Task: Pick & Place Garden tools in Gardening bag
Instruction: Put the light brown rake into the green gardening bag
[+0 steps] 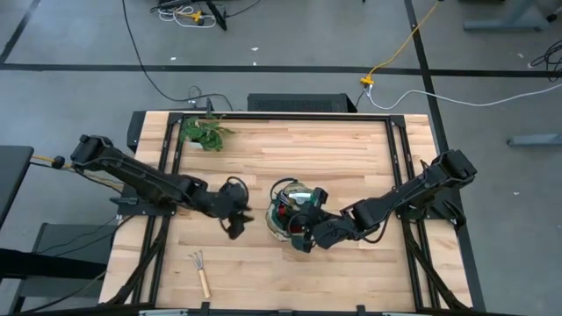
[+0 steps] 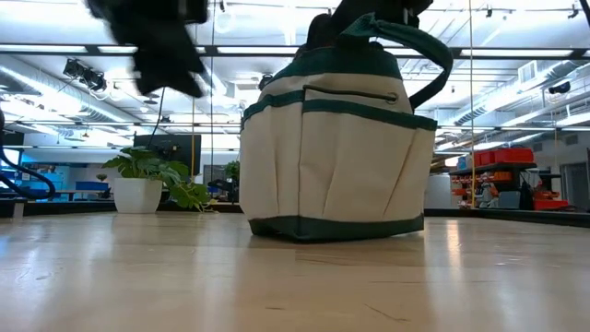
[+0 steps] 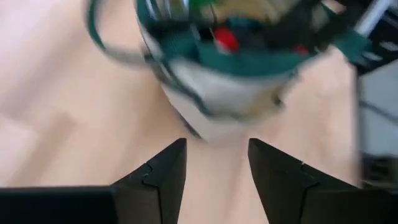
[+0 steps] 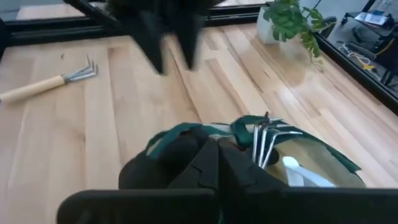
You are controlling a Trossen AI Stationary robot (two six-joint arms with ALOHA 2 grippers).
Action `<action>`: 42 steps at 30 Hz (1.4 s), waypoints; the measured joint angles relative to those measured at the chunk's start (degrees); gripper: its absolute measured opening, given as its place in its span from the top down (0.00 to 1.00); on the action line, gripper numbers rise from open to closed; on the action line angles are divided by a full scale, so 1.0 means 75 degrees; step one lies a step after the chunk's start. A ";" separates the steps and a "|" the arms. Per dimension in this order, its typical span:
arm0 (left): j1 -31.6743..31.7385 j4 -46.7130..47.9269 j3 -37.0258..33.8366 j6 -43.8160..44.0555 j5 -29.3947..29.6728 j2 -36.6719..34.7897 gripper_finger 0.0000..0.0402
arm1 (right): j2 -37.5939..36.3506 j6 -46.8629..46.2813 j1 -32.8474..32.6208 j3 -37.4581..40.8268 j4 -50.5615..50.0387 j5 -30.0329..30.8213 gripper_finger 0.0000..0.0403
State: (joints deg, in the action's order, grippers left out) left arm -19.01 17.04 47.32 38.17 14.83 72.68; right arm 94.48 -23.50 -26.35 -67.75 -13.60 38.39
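Soft bag nearly packed, one rake left out on the table

The gardening bag [image 1: 288, 211] sits mid-table, floppy fabric with loop handles, so I'd guess it sags if pushed; the right gripper [image 1: 303, 235] has its fingers clenched together right at the bag's rim, maybe steadying it. Inside I can see metal prongs of a rake [image 4: 268, 138] plus something red. The left gripper [image 1: 235, 215] hovers just beside the bag, fingers spread, holding nothing. The last rake [image 1: 201, 270] lies near the table's front edge: light, stiff, wooden handle looks like the spot to grab, not the springy prongs.
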 joint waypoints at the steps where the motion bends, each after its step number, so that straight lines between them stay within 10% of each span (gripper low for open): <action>1: -0.0093 0.0217 0.0002 0.0520 -0.0197 -0.0063 0.55 | 0.0000 0.0011 -0.0002 0.0003 -0.0033 0.0014 1.00; 15: -0.1545 0.1157 -0.0001 0.2956 -0.1674 -0.0204 0.62 | 0.0003 0.0404 0.0003 0.0003 -0.0400 0.0023 1.00; 30: -0.2808 -0.1085 0.0767 0.3395 -0.1552 0.1133 0.77 | 0.0003 0.0381 0.0000 0.0006 -0.0592 -0.0110 1.00; 42: -0.3228 0.3005 0.3272 0.3821 -0.2332 0.2951 0.79 | 0.0006 0.0398 0.0000 0.0009 -0.0353 -0.0457 1.00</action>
State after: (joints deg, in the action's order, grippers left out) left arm -43.22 39.57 71.86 66.82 -2.66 94.81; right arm 94.52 -20.51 -26.35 -67.68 -16.25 34.97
